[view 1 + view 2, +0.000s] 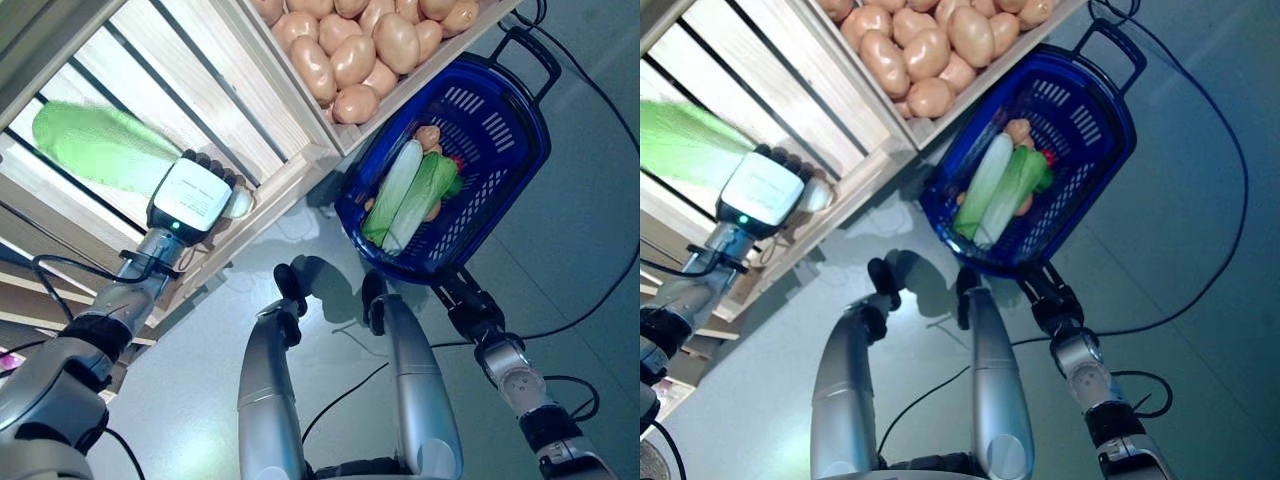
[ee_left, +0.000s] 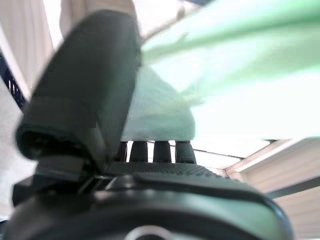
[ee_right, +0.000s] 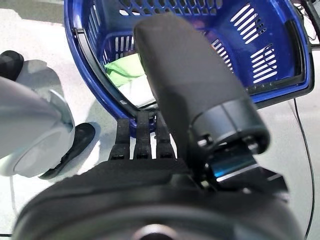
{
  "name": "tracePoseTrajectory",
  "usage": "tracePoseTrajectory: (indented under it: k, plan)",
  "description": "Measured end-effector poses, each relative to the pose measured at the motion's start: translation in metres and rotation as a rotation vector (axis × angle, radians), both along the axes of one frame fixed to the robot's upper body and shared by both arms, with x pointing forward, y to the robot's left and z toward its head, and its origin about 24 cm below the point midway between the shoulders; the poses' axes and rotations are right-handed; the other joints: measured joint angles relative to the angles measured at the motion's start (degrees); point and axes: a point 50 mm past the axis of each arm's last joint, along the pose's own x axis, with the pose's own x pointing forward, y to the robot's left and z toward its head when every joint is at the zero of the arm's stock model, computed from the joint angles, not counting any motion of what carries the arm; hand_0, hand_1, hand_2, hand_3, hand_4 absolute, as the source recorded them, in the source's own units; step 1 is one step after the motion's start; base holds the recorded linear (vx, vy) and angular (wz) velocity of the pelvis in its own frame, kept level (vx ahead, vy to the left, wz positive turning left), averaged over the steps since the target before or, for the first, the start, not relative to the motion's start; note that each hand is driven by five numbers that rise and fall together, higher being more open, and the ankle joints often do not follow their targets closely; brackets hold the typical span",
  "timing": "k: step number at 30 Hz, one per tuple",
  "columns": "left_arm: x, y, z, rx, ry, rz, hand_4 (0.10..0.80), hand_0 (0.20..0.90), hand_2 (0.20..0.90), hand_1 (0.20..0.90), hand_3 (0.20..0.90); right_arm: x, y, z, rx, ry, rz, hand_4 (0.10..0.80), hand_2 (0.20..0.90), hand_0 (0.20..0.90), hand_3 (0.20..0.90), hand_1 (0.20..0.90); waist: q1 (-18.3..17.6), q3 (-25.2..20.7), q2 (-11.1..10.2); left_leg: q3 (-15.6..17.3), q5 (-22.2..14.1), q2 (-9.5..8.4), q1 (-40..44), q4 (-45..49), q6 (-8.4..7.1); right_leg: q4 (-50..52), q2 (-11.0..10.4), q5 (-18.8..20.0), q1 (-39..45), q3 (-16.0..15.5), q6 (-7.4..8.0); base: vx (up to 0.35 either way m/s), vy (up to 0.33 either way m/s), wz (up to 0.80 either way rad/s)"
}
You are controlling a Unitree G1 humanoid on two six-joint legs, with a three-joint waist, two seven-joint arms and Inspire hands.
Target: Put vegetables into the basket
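On the slatted wooden shelf (image 1: 190, 70), near its front edge, the left hand (image 1: 195, 195) is closing its fingers round the pale stem end of a long green cabbage (image 1: 95, 148). The cabbage lies along the shelf, and its leafy end points away from the hand, toward the far left side. The blue basket (image 1: 500, 150) stands on the floor to the right, below the crate of potatoes (image 1: 350, 50), and the right hand (image 3: 150, 145) is at its near rim, with fingers spread open. Two long green vegetables (image 1: 410, 195) already lie in it. The judgement is that the left arm must lift the cabbage clear of the shelf edge and carry it rightward, with its long axis turned along the basket.
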Motion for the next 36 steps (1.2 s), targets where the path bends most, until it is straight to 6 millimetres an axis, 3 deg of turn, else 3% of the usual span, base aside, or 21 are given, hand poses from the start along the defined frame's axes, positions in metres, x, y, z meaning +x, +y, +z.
tracePoseTrajectory:
  k: [9, 13, 18, 24, 27, 33, 36]
  plan:
    - [-0.001, -0.005, -0.006, -0.239, -0.039, -0.036, 0.400, 0.300, 0.300, 0.300, 0.300, -0.002, 0.000, -0.003, 0.013, 0.045, -0.012, 0.800, 0.900, 0.900, 0.900, 0.900, 0.05, -0.02, -0.31, 0.23, -0.11, -0.20, 5.10, -1.97, 0.17, -2.51, 0.14, 0.58, 5.42, -0.01, 0.53, 0.021, 0.015, -0.02]
    - [-0.007, -0.013, 0.008, -0.401, -0.151, -0.168, 0.400, 0.300, 0.300, 0.300, 0.300, -0.009, 0.000, -0.011, 0.014, 0.084, -0.006, 0.800, 0.900, 0.900, 0.900, 0.900, 0.49, -0.03, -0.67, 0.44, 0.44, -0.88, 9.73, -4.79, 0.05, -4.67, -0.03, 0.87, 9.81, 0.03, 0.88, 0.057, -0.013, 0.01]
    - [-0.017, -0.018, 0.032, -0.609, -0.297, -0.307, 0.400, 0.300, 0.300, 0.300, 0.300, -0.023, 0.001, -0.028, 0.029, 0.143, -0.022, 0.800, 0.900, 0.900, 0.900, 0.900, 0.73, -0.02, -0.75, 0.64, 3.61, -2.16, 18.49, -13.52, -0.69, -11.12, 0.08, 2.49, 17.67, -0.81, 0.82, 0.070, -0.082, 0.05]
    - [-0.041, -0.030, 0.051, -0.951, -0.433, -0.482, 0.400, 0.300, 0.300, 0.300, 0.300, -0.041, 0.012, -0.049, 0.039, 0.206, -0.022, 0.800, 0.900, 0.900, 0.900, 0.900, 2.29, -0.13, -0.76, -1.38, 9.35, -2.92, 28.18, -26.61, -2.34, -19.36, 1.14, 4.17, 26.55, -4.63, -0.19, 0.036, -0.113, 0.18]
    - [-0.053, -0.043, 0.042, -1.287, -0.419, -0.566, 0.400, 0.300, 0.300, 0.300, 0.300, -0.044, 0.015, -0.051, 0.025, 0.183, -0.024, 0.800, 0.900, 0.900, 0.900, 0.900, 4.41, -0.32, -0.42, -2.65, 9.92, -2.72, 30.63, -28.68, -2.91, -21.68, 1.74, 4.17, 29.73, -6.14, -0.44, 0.082, -0.091, 0.16]
    - [-0.070, -0.063, -0.026, -2.142, -0.084, -0.558, 0.400, 0.300, 0.300, 0.300, 0.300, -0.046, 0.019, -0.052, -0.039, 0.143, -0.019, 0.800, 0.900, 0.900, 0.900, 0.900, 7.93, -3.15, 1.02, -4.12, 10.20, -2.81, 38.21, -33.86, -3.28, -28.76, 2.69, 4.59, 39.26, -8.39, -0.05, 0.114, -0.056, 0.17]
    - [-0.078, -0.067, -0.046, -2.422, 0.023, -0.587, 0.400, 0.300, 0.300, 0.300, 0.300, -0.046, 0.021, -0.049, -0.072, 0.105, 0.014, 0.800, 0.900, 0.900, 0.900, 0.900, 8.19, -5.32, 1.05, -5.25, 10.26, -2.96, 41.01, -36.01, -3.32, -33.33, 3.22, 5.66, 43.78, -9.70, 0.47, 0.117, -0.007, 0.20]
